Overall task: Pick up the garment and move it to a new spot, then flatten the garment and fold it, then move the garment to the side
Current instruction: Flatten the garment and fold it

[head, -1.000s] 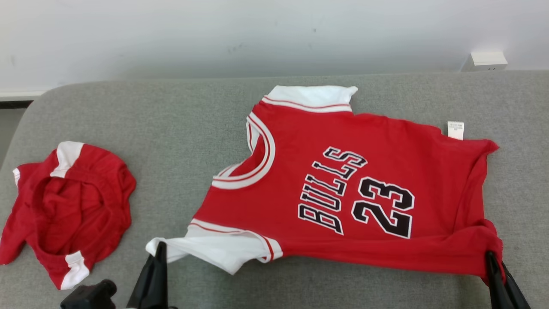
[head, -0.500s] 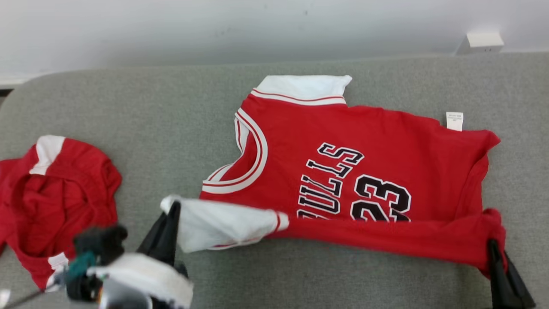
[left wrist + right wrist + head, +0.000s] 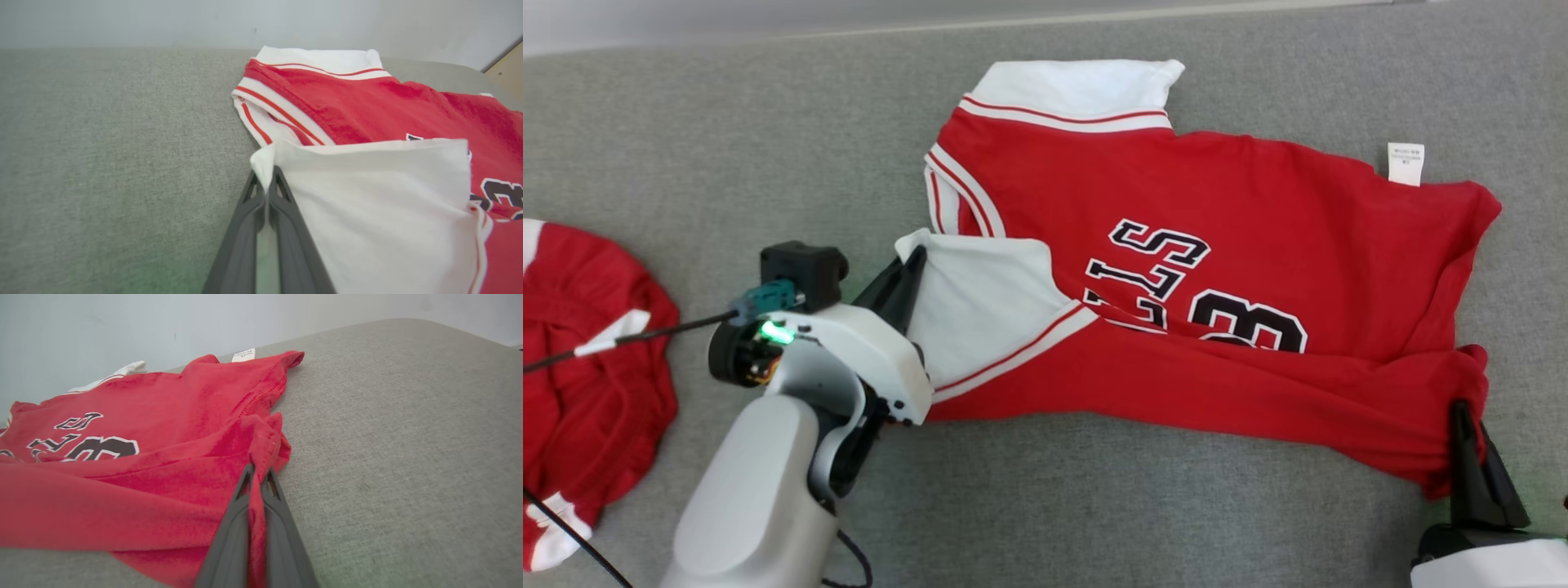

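Red jersey (image 3: pixel 1258 212) lies on the grey cushion (image 3: pixel 768 147), centre to right in the head view, collar (image 3: pixel 968 192) toward the left. The left gripper (image 3: pixel 920 253) is clenched on a corner of the white sleeve (image 3: pixel 980 302), which is folded up over the chest, just beside the collar. The right gripper (image 3: pixel 1459 407) is clenched on the red hem corner. Near edge is doubled over, covering part of the black lettering (image 3: pixel 1250 320). White label (image 3: pixel 1405 163) at far hem. Second red garment (image 3: pixel 596 392) sits well apart, at left.

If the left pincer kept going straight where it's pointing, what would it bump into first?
Probably the striped neckline of the jersey, just past the white sleeve the left pincer pinches. Height is unclear, so it might pass over.
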### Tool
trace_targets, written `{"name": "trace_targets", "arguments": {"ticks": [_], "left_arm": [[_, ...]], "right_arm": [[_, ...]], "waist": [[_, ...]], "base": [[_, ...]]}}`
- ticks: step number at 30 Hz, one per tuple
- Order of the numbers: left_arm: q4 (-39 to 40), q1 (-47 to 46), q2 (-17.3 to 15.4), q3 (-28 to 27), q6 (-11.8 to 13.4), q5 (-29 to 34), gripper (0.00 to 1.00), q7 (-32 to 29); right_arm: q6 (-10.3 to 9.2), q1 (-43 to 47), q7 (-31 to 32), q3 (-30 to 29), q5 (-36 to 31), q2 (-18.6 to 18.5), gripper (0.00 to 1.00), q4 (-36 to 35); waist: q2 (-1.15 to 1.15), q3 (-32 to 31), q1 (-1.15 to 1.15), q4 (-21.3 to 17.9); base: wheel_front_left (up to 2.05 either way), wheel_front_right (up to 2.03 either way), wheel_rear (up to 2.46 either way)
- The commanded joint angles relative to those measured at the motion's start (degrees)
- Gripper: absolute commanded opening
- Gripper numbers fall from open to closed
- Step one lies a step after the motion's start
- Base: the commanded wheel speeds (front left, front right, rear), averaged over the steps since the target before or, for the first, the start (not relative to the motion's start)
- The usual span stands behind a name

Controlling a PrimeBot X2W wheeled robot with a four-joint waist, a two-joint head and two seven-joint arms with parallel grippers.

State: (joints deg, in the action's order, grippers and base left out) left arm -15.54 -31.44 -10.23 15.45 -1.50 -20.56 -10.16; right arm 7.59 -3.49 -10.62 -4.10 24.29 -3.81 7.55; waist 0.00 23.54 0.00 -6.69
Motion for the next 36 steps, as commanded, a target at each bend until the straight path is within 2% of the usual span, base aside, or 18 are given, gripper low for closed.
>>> {"name": "trace_targets", "arguments": {"ticks": [1, 2, 3, 4, 5, 7, 11, 18, 21, 26, 29, 36], "left_arm": [[-2.17, -1.3, 0.01, 0.23, -0.3, 1.07, 0.0, 0.91], [-4.1, -2.08, 0.09, 0.64, -0.62, 1.39, 0.0, 1.55], [-5.46, -2.87, 0.42, 0.71, -0.92, 1.11, 0.05, 2.92], [-6.86, -3.6, 0.61, 0.94, -1.16, 1.35, 0.81, 3.93], [-8.0, -3.81, 0.99, 1.23, -1.51, 1.4, 1.0, 5.29], [-9.27, -3.72, 1.42, 1.35, -1.53, 1.65, 1.0, 8.27], [-8.21, -1.33, 1.72, 0.56, 0.55, 2.81, 1.0, 15.39], [0.49, 5.97, 0.23, -2.49, 7.09, 5.16, 1.0, 23.47], [6.24, 10.49, -0.29, -3.73, 9.77, 6.19, 1.0, 24.43], [13.93, 18.28, -1.08, -3.6, 12.65, 8.11, 1.0, 23.94], [17.02, 21.37, -1.6, -3.18, 13.51, 8.35, 1.0, 22.8], [19.88, 23.77, -2.14, -2.86, 13.78, 7.34, 1.0, 20.79]], "right_arm": [[-0.19, -1.1, -0.09, 0.29, -0.06, -0.22, 0.0, 1.01], [-0.19, -1.59, 0.18, 0.75, 0.09, -0.26, 0.13, 1.95], [-0.19, -2.0, 0.32, 1.22, 0.22, -0.3, 0.41, 2.85], [-0.19, -2.47, -0.04, 1.54, 0.25, -0.44, 0.73, 3.38], [-0.19, -2.75, -0.16, 1.92, 0.34, -0.64, 1.0, 3.96], [-0.19, -2.97, -1.02, 2.52, 0.07, -1.13, 1.0, 4.28], [-0.19, -2.23, -3.02, 1.85, -2.57, -2.41, 1.0, 1.51], [-0.18, -0.28, -3.13, -1.44, -9.03, -3.02, 1.0, -7.88], [-0.18, 0.5, -1.4, -1.75, -10.03, -2.62, 1.0, -11.95], [-0.18, 2.93, 2.34, -1.13, -10.44, -1.79, 1.0, -16.88], [-0.18, 4.43, 3.69, -0.91, -10.0, -1.17, 1.0, -18.3], [-0.18, 5.95, 5.05, -1.23, -9.41, -0.53, 1.0, -19.53]], "waist": [[0.0, 0.7, 0.0, -0.54], [0.0, 0.83, 0.0, -0.6], [0.0, 0.93, 0.0, -0.68], [0.0, 0.99, 0.0, -0.72], [0.0, 0.94, 0.0, -0.71], [0.0, 0.65, 0.0, -0.58], [0.0, -0.36, 0.0, -0.07], [0.0, -3.08, 0.0, 1.28], [0.0, -4.5, 0.0, 1.95], [0.0, -6.93, 0.0, 2.93], [0.0, -7.78, 0.0, 3.28], [0.0, -8.47, 0.0, 3.25]], "base": [[0.0, 0.0, 0.0], [0.0, 0.0, 0.0], [0.0, 0.0, 0.0], [0.0, 0.0, 0.0], [0.0, 0.0, 0.0], [0.0, 0.0, 0.0], [0.0, 0.0, 0.0], [0.0, 0.0, 0.0], [0.0, 0.0, 0.0], [0.0, 0.0, 0.0], [0.0, 0.0, 0.0], [0.0, 0.0, 0.0]]}}
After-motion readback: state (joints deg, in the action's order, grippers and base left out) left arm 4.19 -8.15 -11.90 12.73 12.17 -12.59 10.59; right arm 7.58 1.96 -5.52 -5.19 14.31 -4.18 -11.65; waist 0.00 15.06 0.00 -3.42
